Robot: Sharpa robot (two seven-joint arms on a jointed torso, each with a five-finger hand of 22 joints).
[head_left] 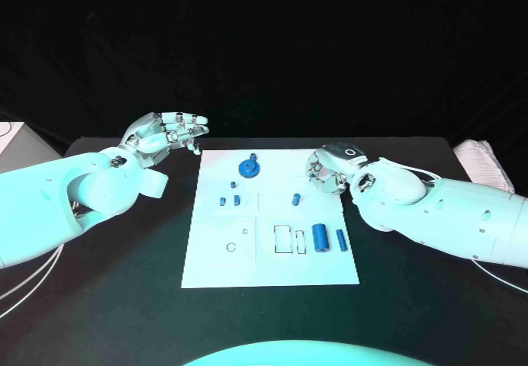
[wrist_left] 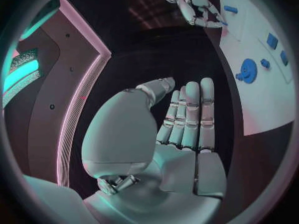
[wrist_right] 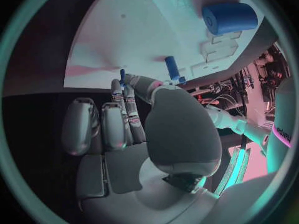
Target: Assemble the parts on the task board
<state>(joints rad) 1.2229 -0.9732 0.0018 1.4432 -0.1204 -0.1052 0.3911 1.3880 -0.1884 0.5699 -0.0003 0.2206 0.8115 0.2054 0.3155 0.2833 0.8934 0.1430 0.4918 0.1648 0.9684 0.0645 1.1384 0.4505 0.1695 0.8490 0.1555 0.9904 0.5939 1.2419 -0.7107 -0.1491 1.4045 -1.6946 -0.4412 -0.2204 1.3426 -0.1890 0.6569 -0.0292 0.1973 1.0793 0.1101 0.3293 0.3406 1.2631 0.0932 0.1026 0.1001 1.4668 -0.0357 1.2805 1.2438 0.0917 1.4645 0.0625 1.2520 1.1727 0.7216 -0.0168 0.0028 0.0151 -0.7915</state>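
Note:
The white task board [head_left: 269,263] lies in the middle of the table. On it are a blue gear [head_left: 251,166], several small blue pieces [head_left: 230,200], an upright blue peg [head_left: 296,200], a blue cylinder [head_left: 319,235] and a thin blue bar [head_left: 341,239]. My left hand [head_left: 167,133] hangs open above the table, off the board's far left corner, holding nothing [wrist_left: 187,119]. My right hand [head_left: 328,169] hovers at the board's right edge with its fingers curled in. In the right wrist view its thumb and a fingertip pinch a thin blue pin [wrist_right: 122,74], close to the peg [wrist_right: 172,67] and the cylinder [wrist_right: 229,18].
Empty outlined slots [head_left: 291,238] sit left of the cylinder. A white box [head_left: 14,141] stands at the table's far left and a pale folded thing [head_left: 480,158] at its far right. Bare black table surrounds the board.

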